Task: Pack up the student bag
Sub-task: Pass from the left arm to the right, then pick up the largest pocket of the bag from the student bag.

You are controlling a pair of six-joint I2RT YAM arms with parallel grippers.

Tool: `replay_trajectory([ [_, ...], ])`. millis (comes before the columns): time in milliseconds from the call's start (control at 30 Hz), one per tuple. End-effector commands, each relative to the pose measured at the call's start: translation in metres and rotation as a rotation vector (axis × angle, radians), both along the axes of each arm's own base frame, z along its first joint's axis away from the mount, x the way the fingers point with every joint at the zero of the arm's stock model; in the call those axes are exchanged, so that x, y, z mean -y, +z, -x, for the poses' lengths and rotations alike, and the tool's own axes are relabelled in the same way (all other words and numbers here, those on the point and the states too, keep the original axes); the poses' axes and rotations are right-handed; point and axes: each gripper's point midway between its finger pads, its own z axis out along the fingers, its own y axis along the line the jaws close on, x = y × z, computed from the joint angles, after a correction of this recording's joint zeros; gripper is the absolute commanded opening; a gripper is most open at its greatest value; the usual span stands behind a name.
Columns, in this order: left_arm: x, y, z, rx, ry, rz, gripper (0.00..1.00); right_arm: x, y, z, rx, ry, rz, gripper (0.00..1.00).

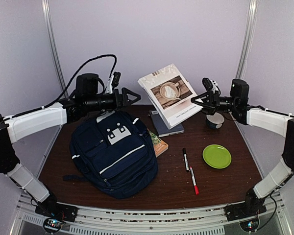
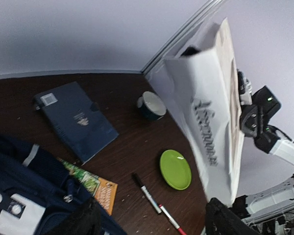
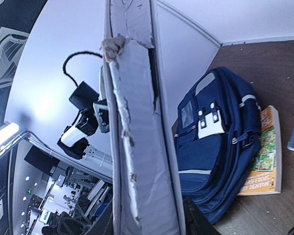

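Right jaws grasp a white book (image 1: 169,95) aloft, upper centre; the student bag (image 1: 112,156) lies below-left on the bench (image 1: 225,183), top end under the nearer, released left jaws.

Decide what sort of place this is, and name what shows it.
Probably a robot lab workcell: left arm and right arm bolted at a brown table, bare pale walls, staged student bag and white book.
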Motion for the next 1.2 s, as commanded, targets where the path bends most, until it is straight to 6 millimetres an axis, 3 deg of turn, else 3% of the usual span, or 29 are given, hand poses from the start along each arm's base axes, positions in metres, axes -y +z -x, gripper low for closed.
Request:
replay_trajectory([
  [0, -0.032, -0.065, 0.028, -0.003, 0.067, -0.386, 0.76, 0.028, 0.001, -0.011, 0.091, -0.078, 0.039, 0.27],
  [233, 0.001, -0.112, 0.11, 0.094, -0.122, -0.774, 0.69, 0.061, -0.037, -0.012, 0.085, -0.126, 0.212, 0.27],
  [433, 0.02, -0.172, 0.155, 0.081, -0.248, -1.071, 0.65, 0.076, -0.039, -0.011, 0.091, -0.153, 0.233, 0.26],
  [667, 0.015, -0.201, 0.152, 0.071, -0.134, -1.269, 0.66, 0.076, -0.036, -0.009, 0.103, -0.172, 0.224, 0.27],
  [1033, 0.025, -0.214, 0.137, 0.107, -0.097, -1.338, 0.52, 0.076, -0.036, -0.007, 0.1, -0.171, 0.214, 0.27],
  [1167, 0.031, -0.221, 0.14, 0.092, -0.141, -1.348, 0.54, 0.076, -0.037, -0.005, 0.099, -0.167, 0.212, 0.27],
])
